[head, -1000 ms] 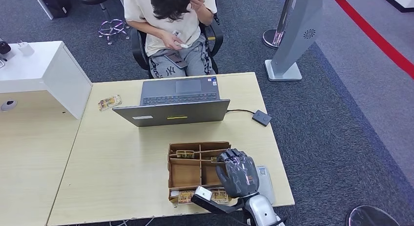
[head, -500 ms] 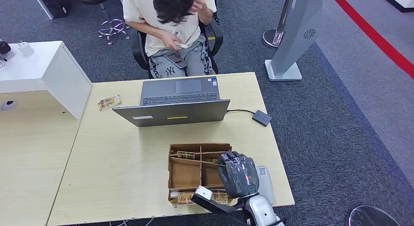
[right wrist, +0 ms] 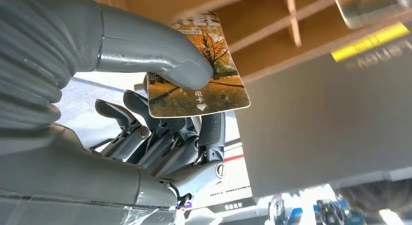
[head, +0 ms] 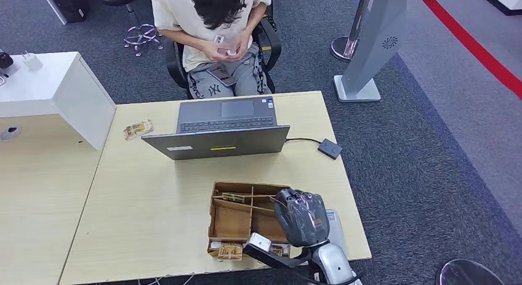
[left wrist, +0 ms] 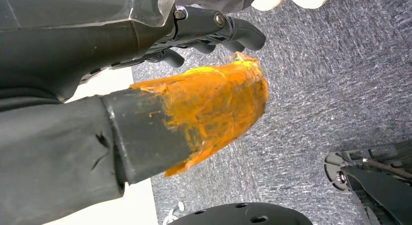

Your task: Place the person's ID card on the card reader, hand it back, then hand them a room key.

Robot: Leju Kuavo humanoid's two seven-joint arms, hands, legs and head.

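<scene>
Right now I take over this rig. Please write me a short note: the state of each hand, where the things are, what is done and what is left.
Right hand: over the wooden box at the table's near edge, pinching a room key card with an autumn picture under its thumb.
Left hand: hanging beside the table, holding nothing.
Person: seated behind the laptop, holding something small in both hands.
Card reader: bare, right of the laptop.
Done: key picked up.
Left: hand the key to the person.

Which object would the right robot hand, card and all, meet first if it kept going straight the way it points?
Probably the laptop: the right robot hand holds a room key card over the wooden divider box, pointing toward the laptop's back, though depth is unclear.
</scene>
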